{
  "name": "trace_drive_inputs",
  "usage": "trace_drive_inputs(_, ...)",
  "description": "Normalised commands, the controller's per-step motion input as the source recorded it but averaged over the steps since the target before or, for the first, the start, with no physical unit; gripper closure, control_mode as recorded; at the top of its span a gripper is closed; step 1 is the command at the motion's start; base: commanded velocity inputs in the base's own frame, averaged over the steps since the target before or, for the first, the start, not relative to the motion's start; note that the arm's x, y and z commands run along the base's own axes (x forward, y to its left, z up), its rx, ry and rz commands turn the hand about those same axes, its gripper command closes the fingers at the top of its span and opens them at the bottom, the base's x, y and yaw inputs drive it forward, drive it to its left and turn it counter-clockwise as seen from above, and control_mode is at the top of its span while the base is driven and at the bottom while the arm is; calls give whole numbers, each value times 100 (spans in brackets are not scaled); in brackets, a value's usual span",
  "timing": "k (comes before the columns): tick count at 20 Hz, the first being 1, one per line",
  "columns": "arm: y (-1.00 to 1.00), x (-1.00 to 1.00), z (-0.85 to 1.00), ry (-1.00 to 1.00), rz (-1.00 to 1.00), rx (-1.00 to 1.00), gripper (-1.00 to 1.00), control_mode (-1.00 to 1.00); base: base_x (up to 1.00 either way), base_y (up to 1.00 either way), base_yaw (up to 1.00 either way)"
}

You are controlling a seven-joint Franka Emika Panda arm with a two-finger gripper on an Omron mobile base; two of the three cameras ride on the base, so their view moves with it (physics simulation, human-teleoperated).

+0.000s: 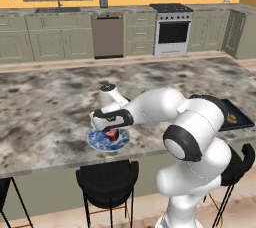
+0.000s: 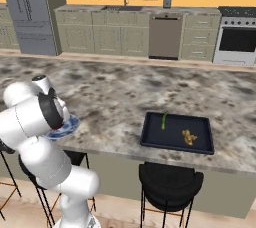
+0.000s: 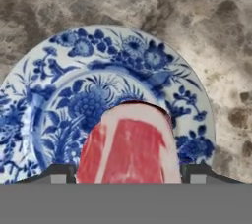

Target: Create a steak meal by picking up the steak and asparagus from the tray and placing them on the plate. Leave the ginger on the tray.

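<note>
In the left base view we see the white arm bent low over the marble counter (image 1: 50,102), its gripper (image 1: 112,133) pointing down at the blue-and-white plate (image 1: 96,142) near the counter's front edge. The steak (image 1: 113,134) hangs red between the fingers, directly above the plate; we cannot tell from here whether it touches the china. A black stool (image 1: 107,179) stands under the counter just below the plate. Further right, past the arm's bulky elbow, a corner of the dark tray (image 1: 240,118) pokes out with the yellow-tan ginger (image 1: 231,119) on it.

In the right base view we find the plate (image 2: 70,126) at the far left, mostly hidden behind the arm, only a blue rim showing. Well apart from it to the right lies the tray (image 2: 150,137), near the counter's front edge. On it the asparagus (image 2: 163,120) rests by the back rim, a thin green stalk, and the ginger (image 2: 188,137) sits to its right, closer to the middle; the two are apart. Another black stool (image 2: 170,179) stands below the tray.

In the hand view we look straight down on the plate (image 3: 54,95), its floral pattern spread across the marble. The steak (image 3: 129,147) sits clamped between the two dark fingertips (image 3: 59,173), which press its sides, so the gripper (image 3: 129,173) is closed onto the meat, spread only as wide as the cut itself, above the plate's centre
</note>
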Motion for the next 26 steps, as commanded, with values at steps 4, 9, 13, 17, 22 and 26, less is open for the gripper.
trace_drive_inputs(4,0,26,-27,0,-3,0,-100,-100,0,0,0)
trace_drive_inputs(9,-9,-3,0,-11,0,0,-100,-100,0,0,0)
trace_drive_inputs(13,-23,-38,19,-22,0,3,-100,-100,0,0,0)
trace_drive_inputs(17,-51,-56,52,-24,0,9,-100,-100,0,0,0)
trace_drive_inputs(22,-92,-32,70,-12,0,14,-100,-100,0,0,0)
trace_drive_inputs(26,-100,-10,51,-5,0,12,-100,-100,0,0,0)
